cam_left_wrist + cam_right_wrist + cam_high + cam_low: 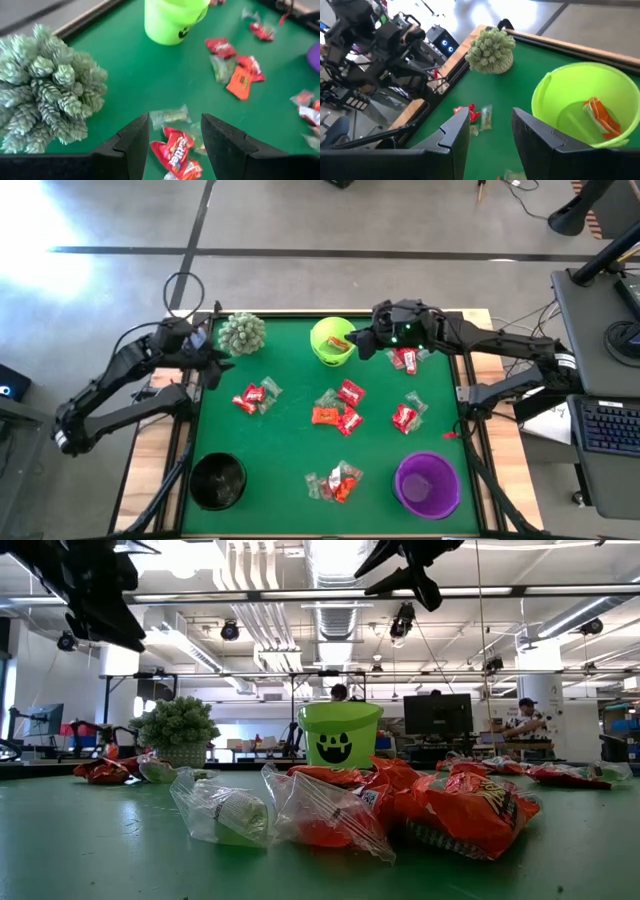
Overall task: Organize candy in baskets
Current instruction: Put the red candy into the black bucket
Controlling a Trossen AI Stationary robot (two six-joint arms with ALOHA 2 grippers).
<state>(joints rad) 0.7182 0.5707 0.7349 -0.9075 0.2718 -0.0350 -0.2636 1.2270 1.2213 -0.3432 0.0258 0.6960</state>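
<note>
Three baskets stood on the green bench (290,450): the lime green basket (332,341) at the far middle, the black basket (218,480) at the near left corner and the purple basket (428,484) at the near right. One orange candy (599,116) lay inside the lime green basket. The rest of the candy was scattered over the bench in loose clusters: a red and clear pair (256,396) near the left side, a red and orange bunch (338,409) in the middle, pieces (406,360) just beside the right arm, a red piece (405,418) on the right, and a mixed group (336,483) near the front, between the black and purple baskets. A spiky pale-green plant (241,333) sat at the far left of the bench.

The right tool (364,342) hovered just beside the lime green basket's rim, its jaws apart and grasping nothing. The left tool (216,367) hung over the bench's left edge, near the plant, released and empty, its fingers (131,143) spread above the red and clear pair (172,150).
</note>
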